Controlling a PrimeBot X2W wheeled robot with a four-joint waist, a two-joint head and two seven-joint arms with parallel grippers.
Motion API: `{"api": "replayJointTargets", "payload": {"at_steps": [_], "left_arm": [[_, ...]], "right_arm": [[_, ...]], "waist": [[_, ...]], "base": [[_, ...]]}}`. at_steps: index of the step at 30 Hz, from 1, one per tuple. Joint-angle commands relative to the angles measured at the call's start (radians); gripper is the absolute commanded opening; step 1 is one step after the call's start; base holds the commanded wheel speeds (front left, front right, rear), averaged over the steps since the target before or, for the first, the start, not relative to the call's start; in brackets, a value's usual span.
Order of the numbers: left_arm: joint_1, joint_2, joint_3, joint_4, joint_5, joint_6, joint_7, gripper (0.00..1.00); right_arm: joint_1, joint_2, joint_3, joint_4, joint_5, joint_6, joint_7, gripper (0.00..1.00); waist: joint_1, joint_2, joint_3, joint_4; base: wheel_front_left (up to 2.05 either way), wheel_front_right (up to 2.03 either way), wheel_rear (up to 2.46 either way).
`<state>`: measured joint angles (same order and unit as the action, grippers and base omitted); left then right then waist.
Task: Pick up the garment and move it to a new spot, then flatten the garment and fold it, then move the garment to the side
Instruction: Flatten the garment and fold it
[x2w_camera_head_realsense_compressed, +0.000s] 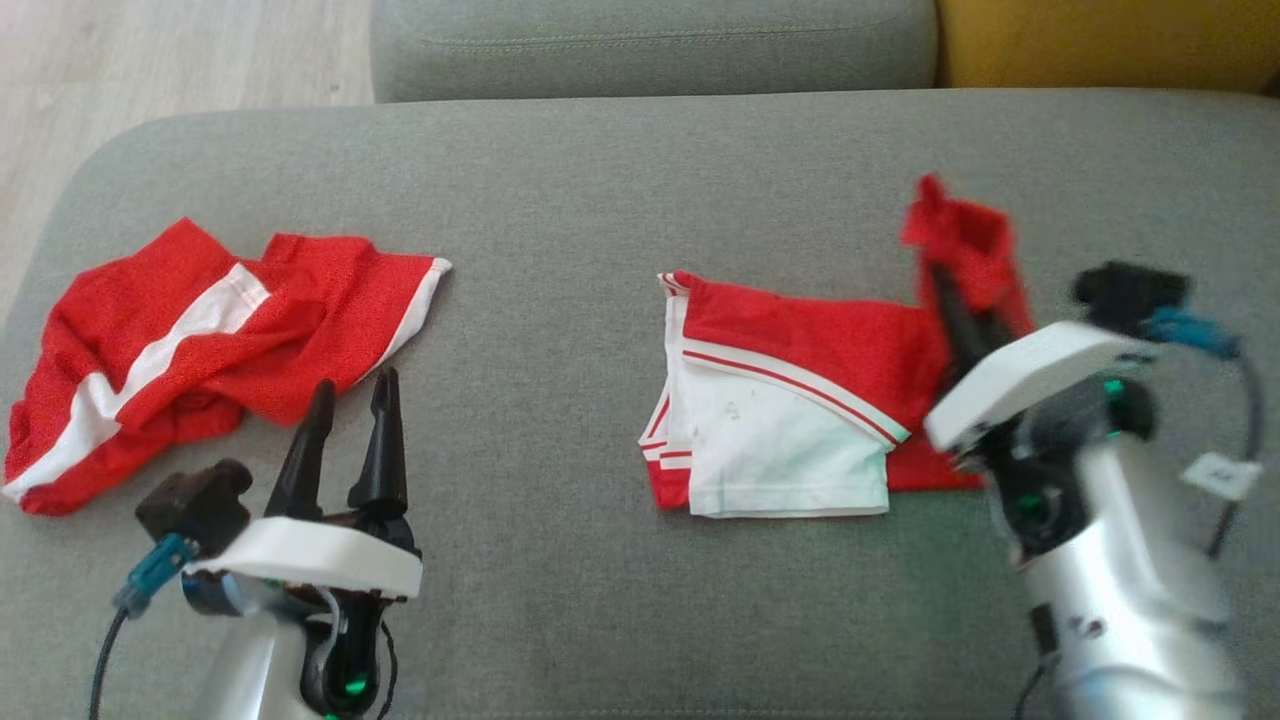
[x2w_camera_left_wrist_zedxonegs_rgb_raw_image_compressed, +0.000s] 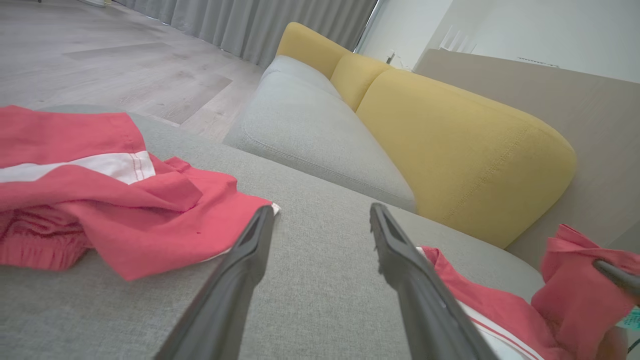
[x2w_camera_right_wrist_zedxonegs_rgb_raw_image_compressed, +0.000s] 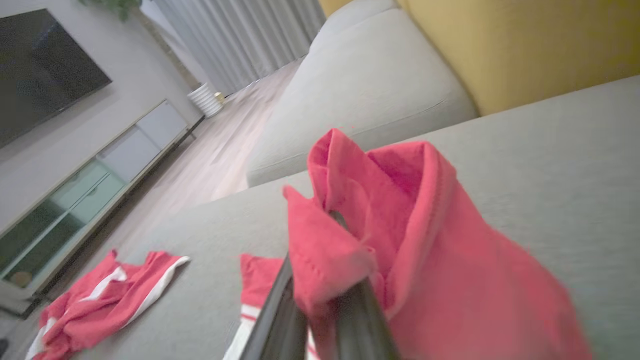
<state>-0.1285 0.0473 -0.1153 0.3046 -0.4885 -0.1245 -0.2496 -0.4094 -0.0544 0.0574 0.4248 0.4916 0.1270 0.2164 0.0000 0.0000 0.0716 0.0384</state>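
Red-and-white fabric garment lies at 3 o'clock on grey sofa cushion, red corner pinched by right pincer. Left pincer spread at 7 o'clock. Corner should be carried low, edges aligned.

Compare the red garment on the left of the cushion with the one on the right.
The left garment lies crumpled in a heap; the right garment is mostly folded flat. The left garment lies loose near the open left gripper; the right garment has a corner lifted by the shut right gripper. Both are red with white trim, on the grey cushion.
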Motion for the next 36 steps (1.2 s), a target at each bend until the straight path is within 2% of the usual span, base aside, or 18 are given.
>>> {"api": "replayJointTargets", "payload": {"at_steps": [1,2,3,8,18,19,20,24,29,32,36], "left_arm": [[-0.027,0.004,0.032,-0.025,-0.004,-0.006,-0.012,1.0],[-0.028,0.004,0.031,-0.023,-0.005,-0.006,-0.012,1.0],[-0.028,0.004,0.031,-0.023,-0.005,-0.006,-0.012,1.0],[-0.027,0.003,0.024,-0.021,-0.009,-0.006,-0.012,1.0],[-0.046,0.003,0.002,-0.016,-0.025,-0.006,-0.012,1.0],[-0.049,0.003,0.001,-0.014,-0.026,-0.006,-0.012,1.0],[-0.051,0.003,0.001,-0.012,-0.027,-0.006,-0.012,1.0],[-0.055,0.003,0.002,-0.004,-0.028,-0.006,-0.012,1.0],[-0.051,0.003,0.007,0.004,-0.03,-0.006,-0.012,1.0],[-0.049,0.003,0.014,0.006,-0.03,-0.006,-0.012,1.0],[-0.045,0.003,0.025,0.001,-0.029,-0.006,-0.012,1.0]], "right_arm": [[-0.015,0.004,0.07,-0.041,0.03,0.004,-0.018,0.0],[0.0,0.004,0.139,-0.033,0.068,0.004,-0.039,0.0],[0.0,0.004,0.139,-0.033,0.068,0.004,-0.039,0.0],[0.01,0.004,0.284,0.014,0.149,0.004,-0.11,0.0],[-0.081,0.004,0.465,0.211,0.271,0.004,-0.255,0.02],[-0.092,0.004,0.481,0.229,0.278,0.004,-0.265,0.48],[-0.101,0.004,0.499,0.242,0.294,0.004,-0.271,1.0],[-0.127,0.004,0.574,0.266,0.355,0.004,-0.3,1.0],[-0.174,0.004,0.614,0.297,0.399,0.004,-0.328,1.0],[-0.21,0.004,0.606,0.312,0.407,0.004,-0.351,1.0],[-0.263,0.004,0.546,0.353,0.394,0.004,-0.366,1.0]], "waist": [[0.0,0.0,-0.002,0.006],[0.0,0.0,-0.001,0.013],[0.0,0.0,-0.001,0.013],[0.0,0.0,0.006,0.026],[0.0,0.0,0.042,0.049],[0.0,0.0,0.044,0.051],[0.0,0.0,0.047,0.052],[0.0,0.0,0.051,0.054],[0.0,0.0,0.043,0.047],[0.0,0.0,0.034,0.038],[0.0,0.0,0.021,0.018]], "base": [[0.0,0.0,0.0],[0.0,0.0,0.0],[0.0,0.0,0.0],[0.0,0.0,0.0],[0.0,0.0,0.0],[0.0,0.0,0.0],[0.0,0.0,0.0],[0.0,0.0,0.0],[0.0,0.0,0.0],[0.0,0.0,0.0],[0.0,0.0,0.0]]}}
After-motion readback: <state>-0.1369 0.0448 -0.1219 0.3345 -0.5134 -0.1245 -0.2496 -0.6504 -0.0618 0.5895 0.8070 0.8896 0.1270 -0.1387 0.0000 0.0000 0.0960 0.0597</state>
